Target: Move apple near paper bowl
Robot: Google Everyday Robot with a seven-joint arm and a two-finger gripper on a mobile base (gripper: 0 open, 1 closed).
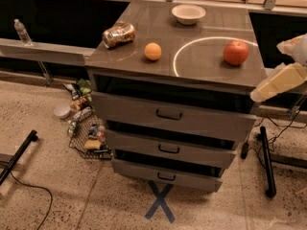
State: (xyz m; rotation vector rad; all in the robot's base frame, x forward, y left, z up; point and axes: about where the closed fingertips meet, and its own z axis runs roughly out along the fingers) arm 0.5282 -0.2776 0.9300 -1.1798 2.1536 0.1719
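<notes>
Going left to right, using the white ring (175,56) painted on the bench (144,20) as the anchor.

Way off to the ring's left there's a water bottle (20,31) standing on a ledge. Lower down on the floor sits a wire basket (88,139) of junk that has nothing to do with the job.

On the bench top, well left of the ring, a crushed drink can (118,34) lies on its side. An orange (153,51) sits just outside the ring's left edge. Both look like distractors, so I'd guess they're there to check that the robot picks the right fruit.

The paper bowl (188,14) is upright just past the ring's far edge, toward the back of the bench.

The apple (236,52) sits inside the ring on its right side, untouched and well apart from the bowl, so the move hasn't really started.

The gripper (279,83) hangs off the bench to the right of the ring, higher than the apple and not touching anything. It's spread wide open. It's carrying nothing I can see.

My read is that it's on the approach. It'll need to come left over the bench edge and down, grab the apple, then carry it across the ring toward the bowl without nudging the bowl.
</notes>
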